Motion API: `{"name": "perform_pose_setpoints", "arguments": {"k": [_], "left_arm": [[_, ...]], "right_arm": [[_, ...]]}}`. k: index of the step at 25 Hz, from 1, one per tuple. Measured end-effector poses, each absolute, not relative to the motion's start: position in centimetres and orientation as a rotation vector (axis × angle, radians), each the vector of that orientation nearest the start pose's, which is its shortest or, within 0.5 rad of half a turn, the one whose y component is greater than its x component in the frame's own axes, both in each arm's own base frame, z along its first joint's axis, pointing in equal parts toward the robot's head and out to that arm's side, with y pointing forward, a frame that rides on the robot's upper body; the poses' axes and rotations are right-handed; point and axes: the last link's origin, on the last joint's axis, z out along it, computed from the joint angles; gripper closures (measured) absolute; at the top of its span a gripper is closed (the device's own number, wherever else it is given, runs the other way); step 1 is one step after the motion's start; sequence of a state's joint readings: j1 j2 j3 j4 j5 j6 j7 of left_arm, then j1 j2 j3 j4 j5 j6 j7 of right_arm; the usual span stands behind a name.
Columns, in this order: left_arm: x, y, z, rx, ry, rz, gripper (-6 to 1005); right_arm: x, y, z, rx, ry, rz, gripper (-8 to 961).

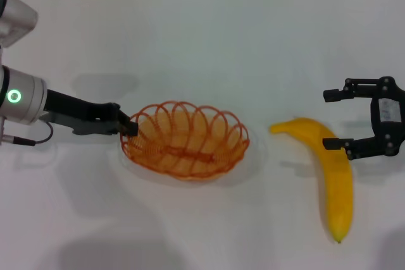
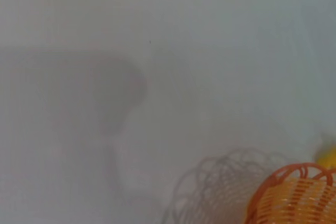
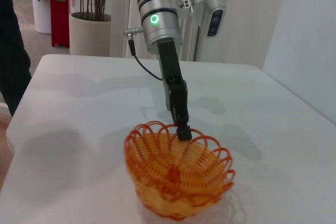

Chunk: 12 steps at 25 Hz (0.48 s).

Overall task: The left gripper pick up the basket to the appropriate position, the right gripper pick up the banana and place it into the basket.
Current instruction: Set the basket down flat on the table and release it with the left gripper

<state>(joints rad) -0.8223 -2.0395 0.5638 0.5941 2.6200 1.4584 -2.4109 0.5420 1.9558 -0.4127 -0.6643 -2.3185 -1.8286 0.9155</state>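
The left tool (image 1: 128, 126) reaches in from the left side of the white worktop (image 1: 202, 49) and is clamped on the near-left edge of the basket (image 1: 185, 140); its tip sits right at the looped rim. In the right wrist view the same tool (image 3: 184, 130) comes down from its arm onto the far rim of the basket (image 3: 178, 174), whose base looks slightly raised at one side, though whether it is clear of the worktop (image 3: 79, 103) cannot be told. The left wrist view shows only a corner of the basket (image 2: 294, 195), its shadow on the worktop (image 2: 168, 51) and a small piece of the banana.

The basket sits a little left of the worktop's middle. The banana (image 1: 329, 172) lies flat to its right, apart from it, curving from a stem end nearest the basket toward the robot.

The right tool (image 1: 332, 118) hovers at the right edge, its fingers (image 1: 335, 144) spread wide apart. One finger overlaps the banana's upper part in the head view; the other is clear of it.
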Motion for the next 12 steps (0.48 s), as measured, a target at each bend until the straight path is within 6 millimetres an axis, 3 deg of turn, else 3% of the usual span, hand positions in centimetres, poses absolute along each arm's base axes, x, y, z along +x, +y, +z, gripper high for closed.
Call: {"name": "perform_pose_setpoints", "arguments": {"k": [12], "left_arm": [[-25.72, 37.32, -1.65, -2.336, -1.895, -0.147, 919]], "right_arm": [[29.88, 30.42, 5.96, -2.851, 0.014, 0.488, 191]]}}
